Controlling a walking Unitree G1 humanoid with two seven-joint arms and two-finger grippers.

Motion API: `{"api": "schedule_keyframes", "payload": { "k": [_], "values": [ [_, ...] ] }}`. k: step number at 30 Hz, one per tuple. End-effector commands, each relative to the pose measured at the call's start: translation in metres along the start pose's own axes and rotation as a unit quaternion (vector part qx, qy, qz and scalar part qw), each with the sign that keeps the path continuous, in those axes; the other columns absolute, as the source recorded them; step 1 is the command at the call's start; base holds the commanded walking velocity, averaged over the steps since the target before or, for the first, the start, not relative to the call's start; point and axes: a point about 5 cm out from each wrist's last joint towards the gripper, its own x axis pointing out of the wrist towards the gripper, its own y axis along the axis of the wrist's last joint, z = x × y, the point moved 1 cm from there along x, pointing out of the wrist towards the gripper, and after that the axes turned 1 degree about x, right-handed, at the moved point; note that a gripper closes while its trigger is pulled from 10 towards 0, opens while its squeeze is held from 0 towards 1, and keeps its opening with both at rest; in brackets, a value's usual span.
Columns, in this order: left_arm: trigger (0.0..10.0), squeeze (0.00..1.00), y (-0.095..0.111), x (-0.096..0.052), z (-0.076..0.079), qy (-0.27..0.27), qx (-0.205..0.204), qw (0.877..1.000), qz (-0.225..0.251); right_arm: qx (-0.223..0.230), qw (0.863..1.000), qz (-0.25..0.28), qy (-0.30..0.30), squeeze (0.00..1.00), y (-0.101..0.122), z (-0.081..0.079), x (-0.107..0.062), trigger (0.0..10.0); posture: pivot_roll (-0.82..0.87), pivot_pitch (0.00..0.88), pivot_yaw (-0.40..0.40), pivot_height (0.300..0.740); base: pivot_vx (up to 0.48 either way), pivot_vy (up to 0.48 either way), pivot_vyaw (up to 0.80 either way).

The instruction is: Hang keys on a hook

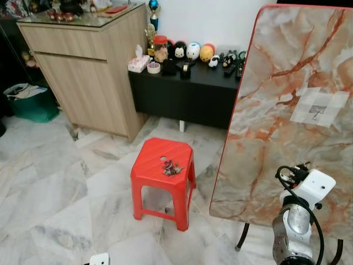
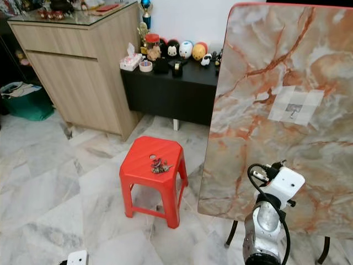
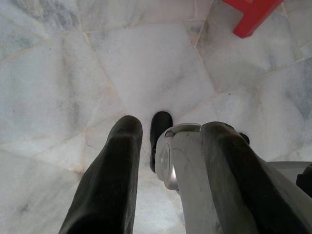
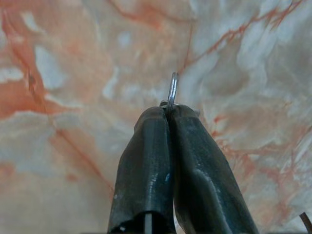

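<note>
A bunch of keys [image 1: 172, 168] lies on top of a red plastic stool [image 1: 157, 176] in the middle of the floor. To its right stands a tall marble-patterned panel [image 1: 276, 127] with a small hook [image 1: 317, 110] on a pale taped patch. My right arm [image 1: 300, 215] is raised in front of the panel's lower part. In the right wrist view my right gripper [image 4: 168, 111] is shut on a thin metal key ring [image 4: 172, 90], close to the marble surface. My left gripper [image 3: 173, 126] hangs open over the floor tiles, nothing between its fingers.
A wooden cabinet [image 1: 88, 72] stands at the back left, with a low black bench [image 1: 187, 94] of figurines and jars beside it. A green bin [image 1: 33, 102] sits at the far left. The panel's black legs [image 1: 242, 237] rest on the marble floor.
</note>
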Motion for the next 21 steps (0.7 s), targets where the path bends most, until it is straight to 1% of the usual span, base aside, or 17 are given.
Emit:
{"api": "schedule_keyframes", "payload": {
  "k": [1,2,3,6,9,12,14,16,18,19,20,21],
  "values": [
    [10.0,0.0,-0.002,-0.001,-0.005,0.005,0.003,1.0,-0.001,0.012,1.0,0.004,-0.003,0.0,0.005,-0.003,0.001,10.0,-0.02,0.0,-0.046,0.74,0.0,0.0,0.0],
    [10.0,0.0,-0.002,-0.001,-0.007,0.006,0.002,1.0,0.0,0.014,1.0,0.002,-0.002,0.0,0.006,-0.004,0.001,10.0,-0.02,0.0,-0.046,0.74,0.0,0.0,0.0],
    [10.0,0.0,-0.001,-0.002,-0.016,0.011,0.001,1.0,0.002,0.019,1.0,-0.003,0.001,0.0,0.006,-0.007,0.001,10.0,-0.02,0.0,-0.05,0.74,0.0,0.0,0.0],
    [10.0,0.0,0.001,-0.005,-0.032,0.022,0.005,1.0,0.003,0.025,1.0,-0.016,0.006,0.0,0.004,-0.011,0.0,10.0,-0.01,0.0,-0.058,0.74,0.0,0.0,0.0],
    [10.0,0.0,0.002,-0.006,-0.039,0.026,0.004,1.0,0.005,0.028,0.999,-0.027,0.013,0.0,0.003,-0.015,-0.001,10.0,-0.01,0.0,-0.059,0.74,0.0,0.0,0.0],
    [10.0,0.0,0.004,-0.007,-0.044,0.03,0.005,1.0,0.008,0.036,0.998,-0.028,0.032,0.0,0.005,-0.022,-0.002,10.0,-0.01,0.0,-0.056,0.74,0.0,0.0,-0.8],
    [10.0,0.0,0.004,-0.006,-0.044,0.03,0.006,0.999,0.008,0.035,0.998,-0.029,0.037,0.0,0.005,-0.024,-0.002,10.0,-0.01,0.0,-0.056,0.74,0.0,0.0,-0.79],
    [10.0,0.0,0.006,-0.006,-0.043,0.029,0.009,0.999,0.01,0.037,0.998,-0.03,0.045,0.0,0.006,-0.026,-0.002,10.0,-0.02,0.0,-0.053,0.74,0.0,0.0,-0.79],
    [10.0,0.0,0.009,-0.004,-0.038,0.026,0.013,1.0,0.012,0.043,0.997,-0.03,0.057,0.0,0.007,-0.03,-0.003,10.0,-0.02,0.0,-0.052,0.74,0.0,-0.127,-0.69],
    [10.0,0.0,0.01,-0.002,-0.028,0.022,0.02,0.999,0.012,0.037,0.997,-0.026,0.062,0.0,0.008,-0.032,-0.003,10.0,-0.02,0.0,-0.052,0.74,0.0,-0.255,0.0],
    [10.0,0.0,0.012,0.002,-0.007,0.013,0.029,0.999,0.012,0.029,0.997,-0.021,0.07,0.0,0.01,-0.036,-0.004,10.0,-0.02,0.0,-0.052,0.74,0.0,-0.398,0.0],
    [10.0,0.0,0.012,0.003,0.001,0.009,0.031,0.999,0.012,0.028,0.997,-0.019,0.074,0.0,0.011,-0.038,-0.004,10.0,-0.02,0.0,-0.052,0.74,0.0,-0.398,0.0]
  ]
}}
